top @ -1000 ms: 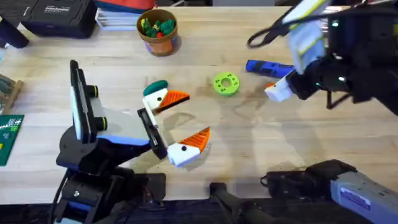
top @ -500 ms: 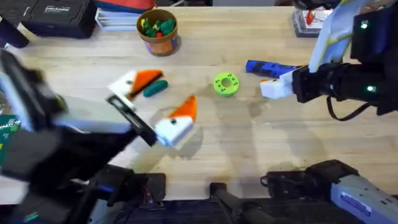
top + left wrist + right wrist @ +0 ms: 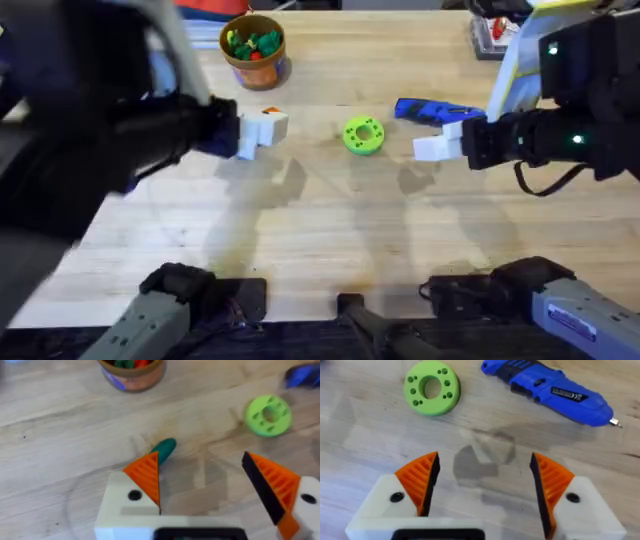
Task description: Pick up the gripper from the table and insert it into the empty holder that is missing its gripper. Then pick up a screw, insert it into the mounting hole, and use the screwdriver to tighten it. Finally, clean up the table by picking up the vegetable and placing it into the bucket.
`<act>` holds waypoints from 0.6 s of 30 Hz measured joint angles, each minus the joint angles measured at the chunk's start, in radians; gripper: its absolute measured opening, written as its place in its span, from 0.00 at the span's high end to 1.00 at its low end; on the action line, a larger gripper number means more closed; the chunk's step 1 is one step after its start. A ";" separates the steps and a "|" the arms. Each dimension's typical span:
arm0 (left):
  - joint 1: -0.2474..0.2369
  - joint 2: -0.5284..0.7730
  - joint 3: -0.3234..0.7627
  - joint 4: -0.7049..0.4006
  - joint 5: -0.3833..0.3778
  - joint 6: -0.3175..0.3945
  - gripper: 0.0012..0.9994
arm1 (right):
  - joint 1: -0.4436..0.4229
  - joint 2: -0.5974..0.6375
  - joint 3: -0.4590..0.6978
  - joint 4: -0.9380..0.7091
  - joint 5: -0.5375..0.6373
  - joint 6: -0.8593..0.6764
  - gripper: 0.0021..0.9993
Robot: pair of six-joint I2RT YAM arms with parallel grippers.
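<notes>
Left gripper (image 3: 200,460) wide open, with nothing between the orange ribbed pads (image 3: 146,476), low over the bench (image 3: 330,230), left of the middle and toward the far edge. Vegetable (image 3: 164,448) lying on the wood just beside the tip of one left pad, outside the gap between the fingers; not possible to tell whether touching or a little apart. Bucket (image 3: 254,50) upright close to the far edge, left of the middle, near the left gripper and beyond it, with green and red pieces inside. Right gripper (image 3: 484,460) also wide open and holding nothing, over bare wood to the right of the middle, pointing toward the left arm. Screwdriver (image 3: 550,391) lying flat on the bench just beyond the right gripper, between it and the far edge, metal tip toward the right edge. Lime-green disc (image 3: 363,135) with holes flat on the wood about the middle of the bench, between the two grippers, apart from the screwdriver.
</notes>
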 joint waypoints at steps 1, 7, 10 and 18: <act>0.002 0.042 0.010 -0.003 -0.006 0.017 0.01 | 0.000 0.000 0.000 -0.007 0.000 0.003 0.01; 0.006 0.233 0.044 -0.006 -0.030 0.101 0.01 | 0.000 0.000 0.000 -0.048 0.000 0.010 0.01; 0.006 0.289 0.044 -0.007 -0.057 0.170 0.01 | 0.000 0.000 0.000 -0.064 0.000 0.010 0.01; 0.006 0.443 0.044 0.011 -0.122 0.316 0.01 | 0.000 0.000 0.000 -0.074 0.000 0.010 0.01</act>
